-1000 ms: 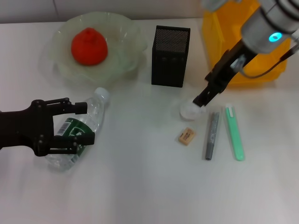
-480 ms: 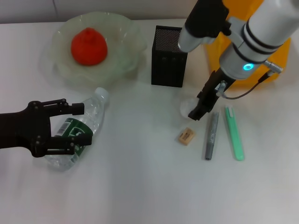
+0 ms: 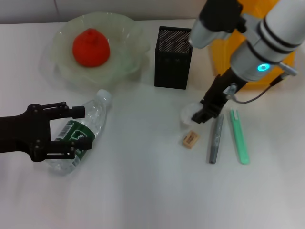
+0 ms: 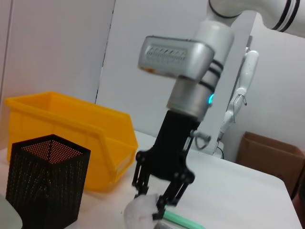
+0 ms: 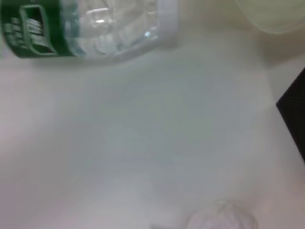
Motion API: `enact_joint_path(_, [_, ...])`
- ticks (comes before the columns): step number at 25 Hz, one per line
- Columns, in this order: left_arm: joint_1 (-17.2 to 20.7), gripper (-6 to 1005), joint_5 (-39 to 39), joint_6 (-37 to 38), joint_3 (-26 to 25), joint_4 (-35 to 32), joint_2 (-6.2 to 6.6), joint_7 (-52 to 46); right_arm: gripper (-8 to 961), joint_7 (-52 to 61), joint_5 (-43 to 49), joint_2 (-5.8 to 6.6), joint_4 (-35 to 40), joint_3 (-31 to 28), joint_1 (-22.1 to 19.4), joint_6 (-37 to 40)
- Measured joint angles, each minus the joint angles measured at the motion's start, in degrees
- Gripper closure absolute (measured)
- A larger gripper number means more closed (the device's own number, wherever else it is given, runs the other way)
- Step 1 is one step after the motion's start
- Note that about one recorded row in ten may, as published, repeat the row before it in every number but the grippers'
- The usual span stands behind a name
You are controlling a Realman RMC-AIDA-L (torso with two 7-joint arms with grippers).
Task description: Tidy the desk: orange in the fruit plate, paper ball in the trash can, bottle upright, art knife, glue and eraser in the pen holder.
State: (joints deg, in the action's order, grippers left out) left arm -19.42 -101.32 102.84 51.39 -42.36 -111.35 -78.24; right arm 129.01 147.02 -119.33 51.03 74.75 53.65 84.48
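The orange (image 3: 91, 46) already sits in the fruit plate (image 3: 125, 28), so two steps look to be in hand together. The left pincer (image 3: 78, 126) hangs well above the surface (image 3: 143, 191), its fingers spread above the bottle (image 3: 81, 131), which lies on its side; they do not look clamped on it. The right pincer (image 3: 202, 114) is down at the paper ball (image 3: 189, 113), fingers parted around it in the left wrist view (image 4: 152, 202), already closing. Just beside the ball lie the eraser (image 3: 190, 139), the grey glue stick (image 3: 215, 138) and the green art knife (image 3: 238, 135). The pen holder (image 3: 173, 57) stands behind them, with the yellow trash can (image 3: 221, 52) beside it. Next, I judge, the right fingers must close on the ball, lift and carry it over the can; the left must squeeze the bottle and tip it upright
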Motion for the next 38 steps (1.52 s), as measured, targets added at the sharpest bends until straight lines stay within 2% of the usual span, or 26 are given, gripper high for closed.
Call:
enact_joint_path(3, [0.0, 198, 0.0, 0.5, -0.6, 0.0, 0.09, -0.1, 572, 0.6, -0.1, 0.06, 9.9, -3.4, -3.8, 5.7])
enact_joint_path(4, [0.0, 200, 0.0, 0.5, -0.6, 0.0, 0.09, -0.1, 572, 0.6, -0.1, 0.06, 9.9, -3.4, -3.8, 5.7])
enact_joint_path(5, [-0.1, 201, 0.1, 1.2, -0.7, 0.0, 0.14, -0.3, 573, 0.7, -0.1, 0.07, 17.0, -6.8, -6.6, 9.3])
enact_joint_path(6, [-0.1, 202, 0.1, 1.2, -0.7, 0.0, 0.14, -0.3, 572, 0.7, -0.1, 0.07, 17.0, -6.8, -6.6, 9.3])
enact_joint_path(7, [-0.2, 203, 0.1, 2.0, -0.7, 0.0, 0.20, -0.5, 570, 0.7, -0.1, 0.09, 24.1, -11.3, -9.7, 11.7])
enact_joint_path(8, [-0.2, 204, 0.1, 2.5, -0.7, 0.0, 0.22, -0.5, 569, 0.6, 0.2, 0.16, 27.3, -13.3, -11.1, 12.1])
enact_joint_path(9, [-0.2, 205, 0.1, 2.5, -0.7, 0.0, 0.22, -0.5, 567, 0.6, 0.2, 0.16, 27.3, -13.3, -11.1, 12.1])
enact_joint_path(10, [-0.3, 207, -0.2, 3.2, -0.5, 0.0, 0.27, -0.5, 566, 0.0, 1.4, 0.23, 32.3, -17.1, -14.1, 10.2])
enact_joint_path(11, [-0.3, 208, -0.2, 3.2, -0.5, 0.0, 0.27, -0.5, 564, 0.0, 1.4, 0.23, 32.3, -17.1, -14.1, 10.2])
enact_joint_path(12, [-0.4, 209, -0.5, 3.3, -0.5, 0.0, 0.26, -0.5, 563, -0.8, 1.9, 0.26, 33.7, -19.8, -15.7, 7.5])
enact_joint_path(15, [-0.7, 212, -1.4, 3.3, -0.7, -0.1, 0.15, -0.5, 559, -1.1, 2.0, 0.26, 33.0, -22.2, -16.6, 3.4])
enact_joint_path(21, [-1.4, 219, -1.5, 2.8, -0.5, -0.2, 0.21, -1.9, 550, -1.7, 2.0, 0.24, 29.2, -21.7, -17.3, -2.5])
enact_joint_path(23, [-2.3, 221, -1.5, 3.0, -1.2, -1.4, 0.18, -6.9, 547, -2.1, 1.9, 0.24, 27.8, -21.6, -17.2, -3.0])
enact_joint_path(24, [-2.3, 223, -1.5, 3.0, -1.2, -1.4, 0.18, -6.9, 438, -2.4, 1.9, 0.23, 27.3, -21.5, -17.0, -2.9])
enact_joint_path(25, [-3.2, 224, -1.5, 3.6, -1.6, -2.9, 0.29, -11.4, 329, -3.0, 1.8, 0.17, 26.8, -21.2, -16.9, -2.3])
enact_joint_path(28, [-4.1, 227, -2.0, 4.2, -1.7, -5.5, 0.43, -16.8, 216, -3.8, 0.6, 0.06, 26.8, -20.6, -17.5, -1.6])
enact_joint_path(30, [-5.6, 230, -3.8, 4.2, -1.8, -10.3, 0.24, -25.2, 140, -7.0, -5.1, 0.15, 26.8, -20.6, -19.8, 0.7])
enact_joint_path(31, [-5.6, 231, -3.8, 4.2, -1.8, -10.3, 0.24, -25.2, 140, -7.0, -5.1, 0.15, 26.8, -20.6, -19.8, 0.7])
enact_joint_path(34, [-7.9, 234, -8.8, 4.1, -1.5, -16.9, -1.14, -34.9, 140, -13.9, -13.3, 0.24, 26.1, -21.9, -23.5, 6.0])
enact_joint_path(35, [-9.9, 235, -13.8, 4.0, -1.5, -21.4, -2.94, -41.4, 140, -20.8, -20.2, 0.29, 24.7, -23.4, -26.9, 10.4])
enact_joint_path(36, [-9.9, 236, -13.8, 4.0, -1.5, -21.4, -2.94, -41.4, 140, -20.8, -20.2, 0.29, 24.7, -23.4, -26.9, 10.4])
enact_joint_path(37, [-12.1, 238, -19.6, 3.6, -1.5, -25.6, -4.90, -47.0, 140, -23.9, -23.2, 0.32, 23.4, -24.2, -28.4, 12.1])
enact_joint_path(38, [-12.1, 239, -19.6, 3.6, -1.5, -25.6, -4.90, -47.0, 140, -27.4, -26.5, 0.32, 21.8, -24.9, -30.0, 14.3])
